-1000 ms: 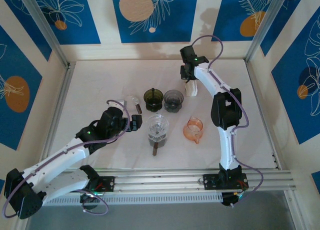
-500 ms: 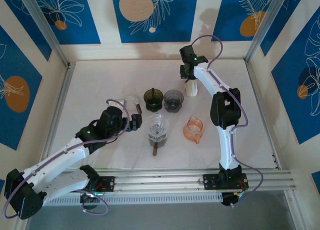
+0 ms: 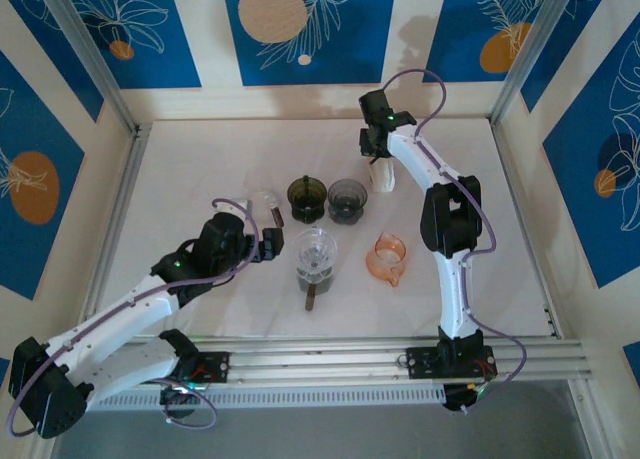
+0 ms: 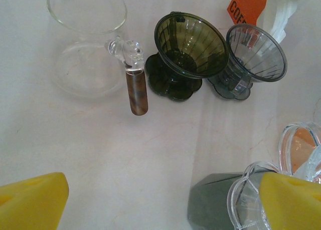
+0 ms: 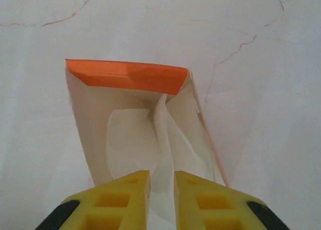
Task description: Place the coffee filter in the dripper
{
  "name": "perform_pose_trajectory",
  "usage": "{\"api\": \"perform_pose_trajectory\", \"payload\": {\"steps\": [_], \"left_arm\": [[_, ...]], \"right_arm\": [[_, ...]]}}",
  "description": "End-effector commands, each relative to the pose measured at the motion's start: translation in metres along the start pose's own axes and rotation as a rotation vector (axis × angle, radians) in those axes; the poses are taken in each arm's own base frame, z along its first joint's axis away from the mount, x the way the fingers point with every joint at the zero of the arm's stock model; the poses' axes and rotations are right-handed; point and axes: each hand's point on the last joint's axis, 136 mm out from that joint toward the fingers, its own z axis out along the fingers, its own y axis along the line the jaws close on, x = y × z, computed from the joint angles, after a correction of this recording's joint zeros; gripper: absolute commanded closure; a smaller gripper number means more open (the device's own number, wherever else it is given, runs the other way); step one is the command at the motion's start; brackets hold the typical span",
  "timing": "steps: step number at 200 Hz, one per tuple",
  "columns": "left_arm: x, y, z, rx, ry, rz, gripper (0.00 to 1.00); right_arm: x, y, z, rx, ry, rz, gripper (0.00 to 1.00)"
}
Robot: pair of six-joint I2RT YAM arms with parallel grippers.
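At the back of the table my right gripper (image 3: 376, 163) reaches into an upright filter packet (image 3: 383, 178) with an orange top edge (image 5: 128, 77). Its yellow fingers (image 5: 125, 200) are around a white coffee filter (image 5: 163, 140), which stands up out of the stack inside. A clear dripper (image 3: 315, 249) sits on a dark base in the middle of the table. My left gripper (image 3: 262, 247) hangs open just left of it, and its right finger (image 4: 293, 202) is beside the clear dripper's rim (image 4: 251, 197). Nothing is between the left gripper's (image 4: 163, 202) fingers.
A dark green dripper (image 3: 307, 196) and a grey dripper (image 3: 347, 197) stand side by side behind the clear one. An orange dripper (image 3: 388, 257) lies to the right. A glass server (image 4: 88, 39) with a brown handle (image 4: 138, 92) sits at the left.
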Motion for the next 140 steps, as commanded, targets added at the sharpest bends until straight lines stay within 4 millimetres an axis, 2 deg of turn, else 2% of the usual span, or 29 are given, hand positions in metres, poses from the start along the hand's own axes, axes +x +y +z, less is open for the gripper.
{"api": "perform_pose_trajectory", "payload": {"steps": [1, 40, 97, 114, 140], "left_arm": [[-0.002, 0.001, -0.001, 0.010, -0.010, 0.002, 0.03], [-0.002, 0.001, -0.001, 0.013, -0.009, -0.001, 0.03], [-0.001, 0.002, 0.000, 0.014, -0.006, -0.005, 0.03], [-0.002, 0.002, -0.001, 0.016, -0.008, -0.008, 0.03], [-0.002, 0.002, -0.001, 0.015, -0.007, -0.007, 0.03]], "right_arm": [[-0.001, -0.001, -0.001, 0.011, 0.002, 0.021, 0.79], [0.002, -0.001, 0.002, 0.019, 0.012, 0.021, 0.74], [-0.001, 0.000, -0.003, 0.012, -0.003, 0.029, 0.75], [-0.006, 0.003, -0.010, 0.005, -0.030, 0.029, 0.74], [-0.018, 0.008, -0.033, -0.021, -0.101, 0.033, 0.74]]}}
